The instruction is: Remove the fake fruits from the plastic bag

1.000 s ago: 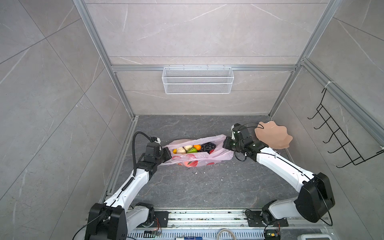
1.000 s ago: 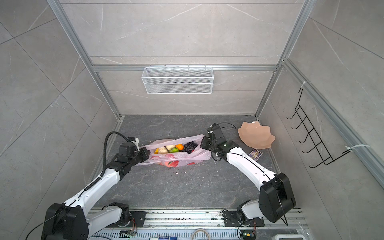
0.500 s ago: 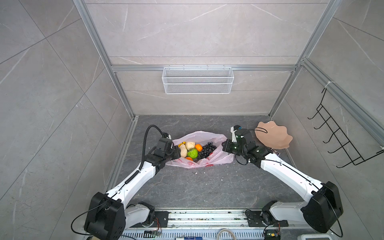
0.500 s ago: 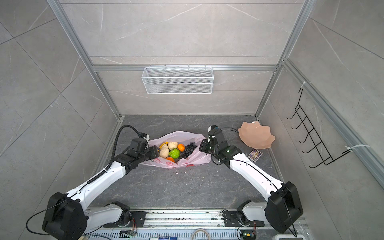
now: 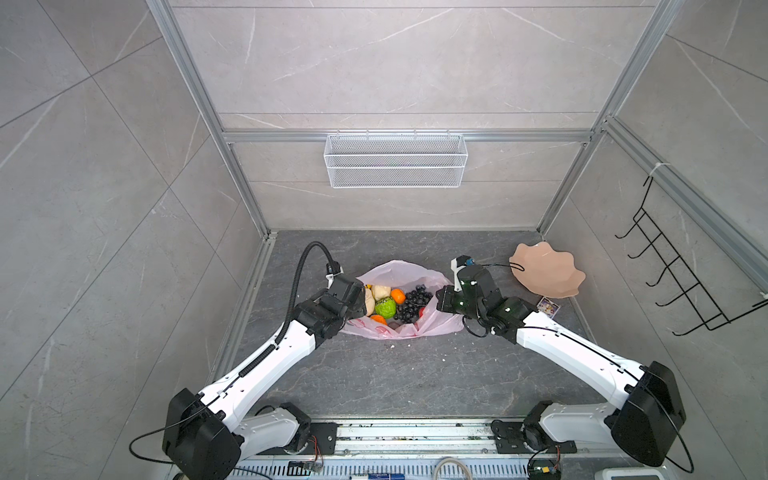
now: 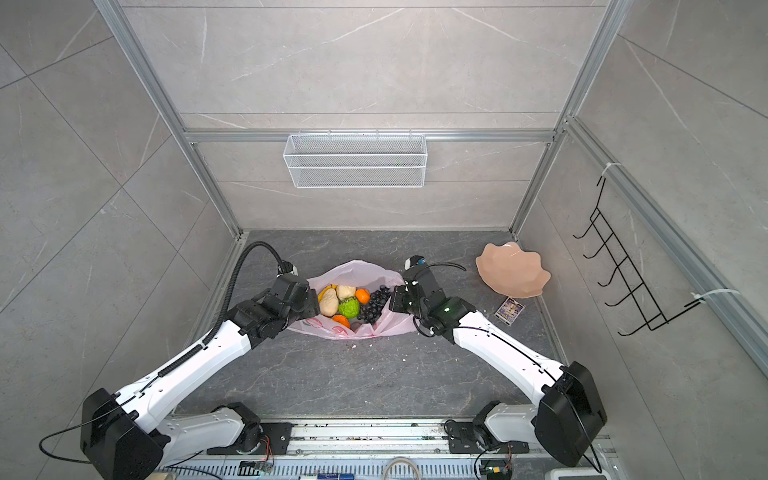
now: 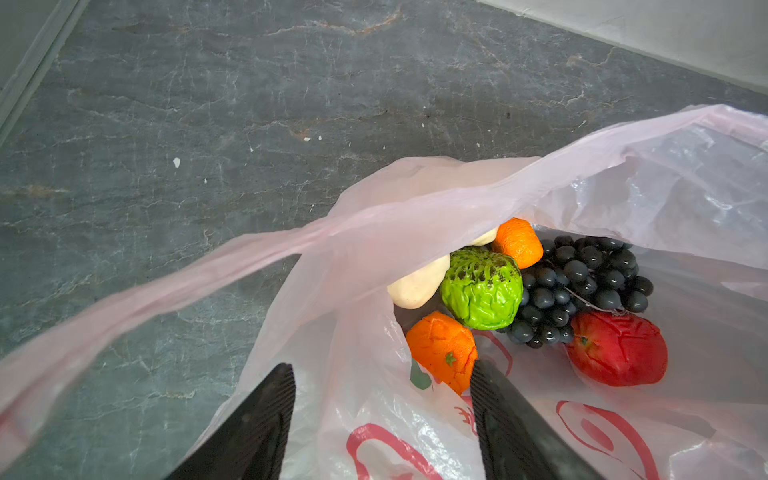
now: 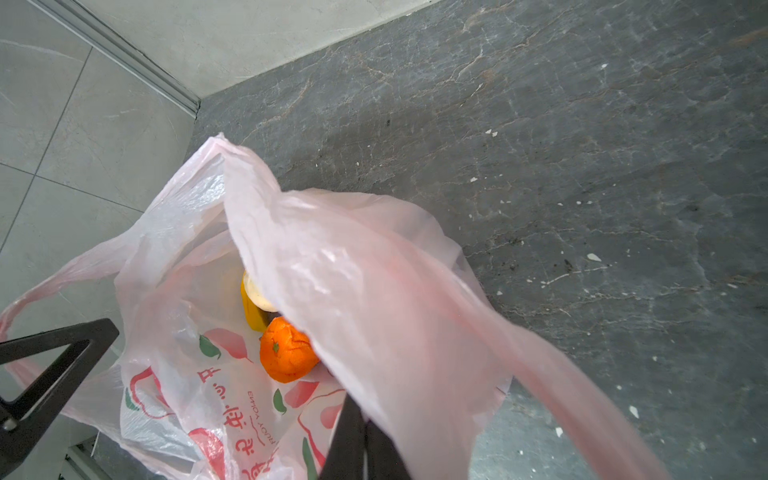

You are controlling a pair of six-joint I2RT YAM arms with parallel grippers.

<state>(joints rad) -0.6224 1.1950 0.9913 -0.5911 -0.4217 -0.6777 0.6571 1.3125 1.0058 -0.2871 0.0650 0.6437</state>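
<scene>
In both top views the bag [image 5: 400, 271] is lying on the bench [image 5: 415, 374] with its mouth gaping upward, and the fruits [image 6: 348, 307] are all sitting inside it. The 2 arms are flanking it. The left arm [image 5: 291, 345] is reaching over the bag's left lip. The right arm [image 5: 561, 336] is working at the right lip. The dish [image 5: 548, 274] is standing well apart on the right.

In the left wrist view the left jaws are standing open and gripping nothing. The bag's near wall is lying unpinched between the 2 fingers [image 7: 257, 415]. An orange [image 7: 442, 351] is sitting just beside the inner finger, so it is probably the first pick. The green fruit [image 7: 482, 286], grapes [image 7: 582, 282] and apple [image 7: 617, 349] are lying beyond it, uncovered.

In the right wrist view the right jaws are standing wide open at the bag's rim, with film draping over them. The same orange [image 8: 286, 349] and the banana [image 8: 251, 311] are showing under the film.
</scene>
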